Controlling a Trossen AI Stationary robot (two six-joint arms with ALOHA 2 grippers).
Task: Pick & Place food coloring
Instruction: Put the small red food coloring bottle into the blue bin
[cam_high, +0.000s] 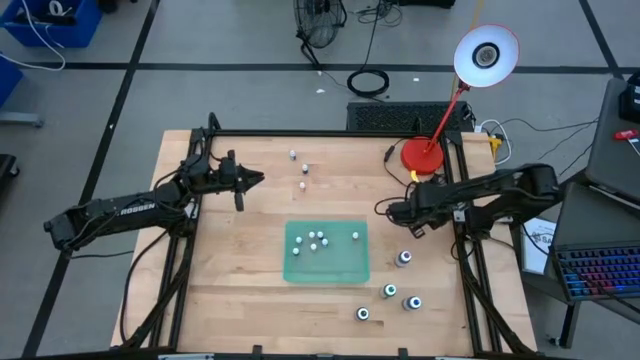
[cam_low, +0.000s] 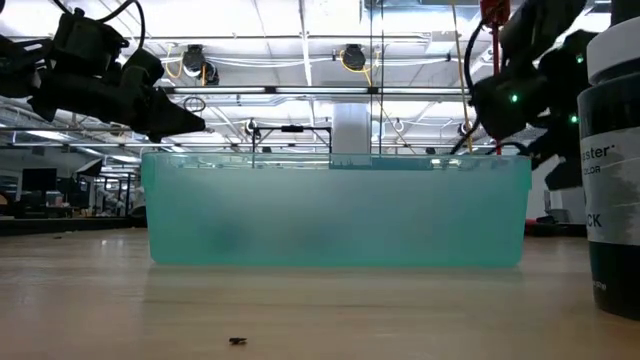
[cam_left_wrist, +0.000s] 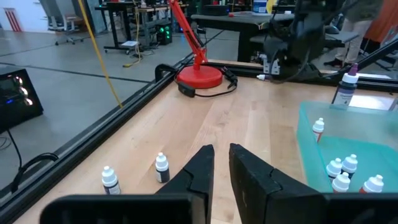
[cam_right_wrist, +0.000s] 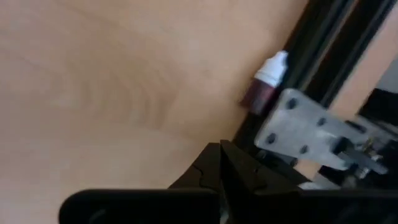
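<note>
The food coloring bottles are spread over the table. Several small white-capped ones stand inside the green tray. Three small ones stand on the wood toward the far edge, and two of them show just ahead of my left gripper. Several bigger grey ones with blue-green tops stand near the right near corner. My left gripper hovers left of the tray, narrowly open and empty. My right gripper hovers right of the tray, shut and empty. A dark-red bottle lies by the black rail ahead of it.
A red lamp base with its cable sits at the far right of the table, its shade above. Black frame rails run along the table's sides. One large dark bottle stands close to the low camera. Bare wood lies between the tray and my left gripper.
</note>
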